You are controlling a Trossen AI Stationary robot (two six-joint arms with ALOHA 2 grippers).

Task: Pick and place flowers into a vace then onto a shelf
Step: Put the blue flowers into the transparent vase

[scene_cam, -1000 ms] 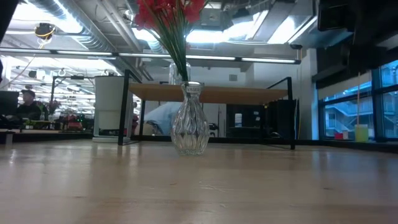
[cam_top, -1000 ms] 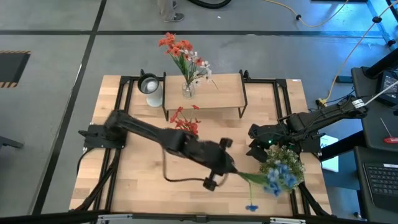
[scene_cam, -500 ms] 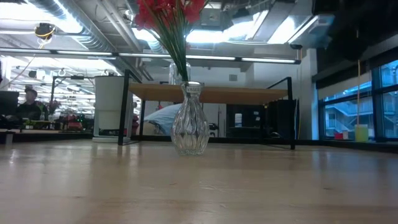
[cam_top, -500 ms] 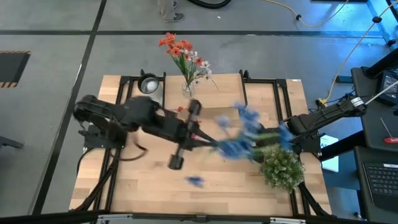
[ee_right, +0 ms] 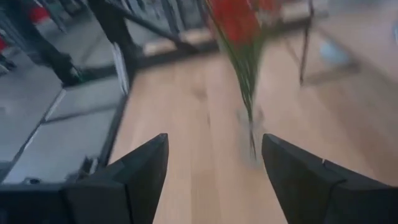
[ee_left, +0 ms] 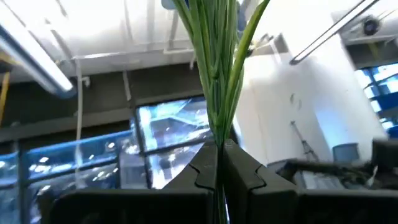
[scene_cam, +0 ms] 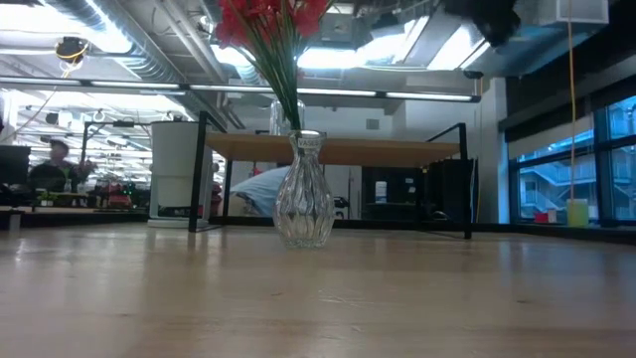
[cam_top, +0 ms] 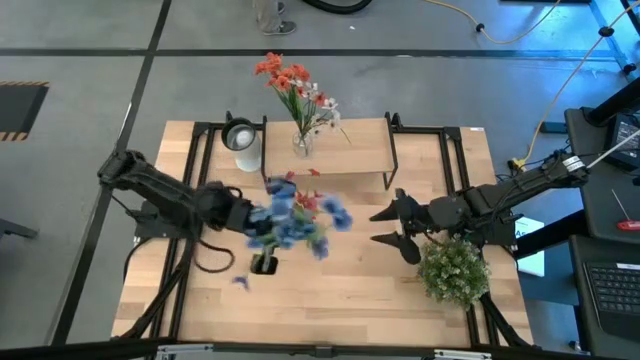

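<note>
left pincer (ee_left: 217, 168): clamped on thin green stems of blue flowers (cam_top: 290, 218), raised over pale-wood tabletop (cam_top: 330, 300) | right pincer (cam_top: 388, 227): spread wide, holding nothing | ribbed glass vase (scene_cam: 303, 194): red flowers (scene_cam: 268, 20), before shelf (cam_top: 345, 150)

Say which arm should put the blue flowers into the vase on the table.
Left. The left gripper is shut on the blue flowers, right by the vase holding red flowers. The right gripper is open and empty, off to the side near the bushy plant.
</note>
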